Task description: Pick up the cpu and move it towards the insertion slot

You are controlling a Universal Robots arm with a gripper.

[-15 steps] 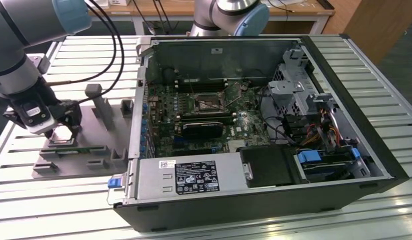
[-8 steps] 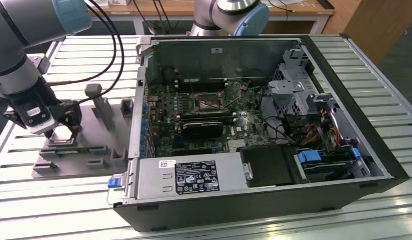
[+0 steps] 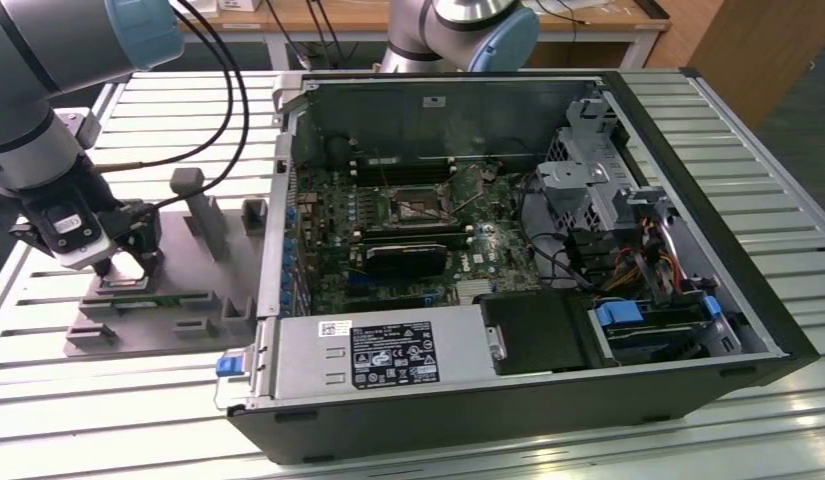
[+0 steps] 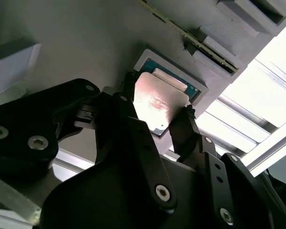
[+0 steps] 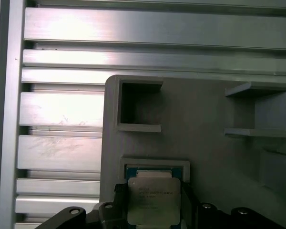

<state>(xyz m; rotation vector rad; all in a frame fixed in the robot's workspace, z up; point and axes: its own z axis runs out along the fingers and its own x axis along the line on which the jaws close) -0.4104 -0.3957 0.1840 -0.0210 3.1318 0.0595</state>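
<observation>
Black two-fingered gripper clenched on opposite edges of the small, flat, square cpu, with silvery smooth metal top and thin green rim. Chip directly between the fingers, at or just above a square recess in the matte grey moulded tray; lifted or seated, not determinable. Shiny metal-framed square insertion slot well apart, toward the exterior view's right, inside the open black computer case on the ribbed aluminium surface.
</observation>
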